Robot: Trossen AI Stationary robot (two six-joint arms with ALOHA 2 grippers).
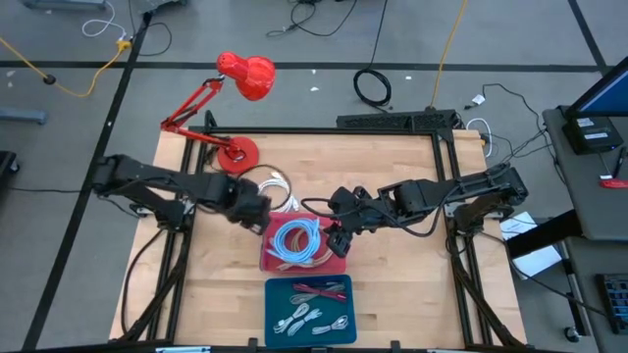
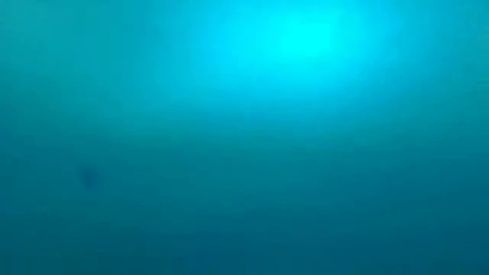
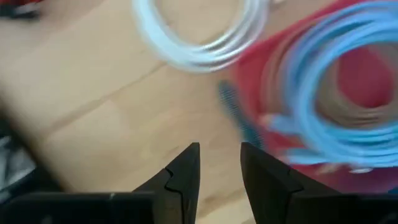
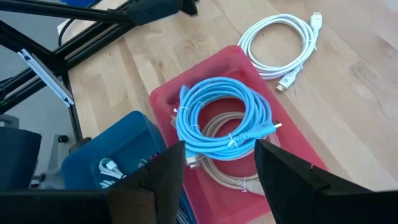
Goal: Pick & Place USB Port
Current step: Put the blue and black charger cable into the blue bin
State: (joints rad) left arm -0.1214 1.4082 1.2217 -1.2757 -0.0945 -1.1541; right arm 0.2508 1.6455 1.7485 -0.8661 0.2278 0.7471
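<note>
A light blue coiled cable (image 4: 224, 118) lies on a beige coiled cable (image 4: 217, 165) in a red tray (image 4: 298, 155) at the table's middle (image 1: 304, 257). A white coiled cable (image 4: 280, 43) rests on the wood beyond the tray's far edge (image 1: 278, 186). My right gripper (image 4: 221, 155) is open and hovers over the red tray's right far part. My left gripper (image 3: 221, 155) is open above bare wood by the tray's left far corner (image 1: 260, 211), with the white cable (image 3: 199, 37) and the blue cable (image 3: 336, 93) ahead of it. The low view shows only a blue-green haze.
A blue tray (image 1: 309, 309) holding several cables sits at the near edge, just below the red tray. A red desk lamp (image 1: 240, 78) stands with its base (image 1: 235, 154) on the far left corner. Bare wood lies left and right of the trays.
</note>
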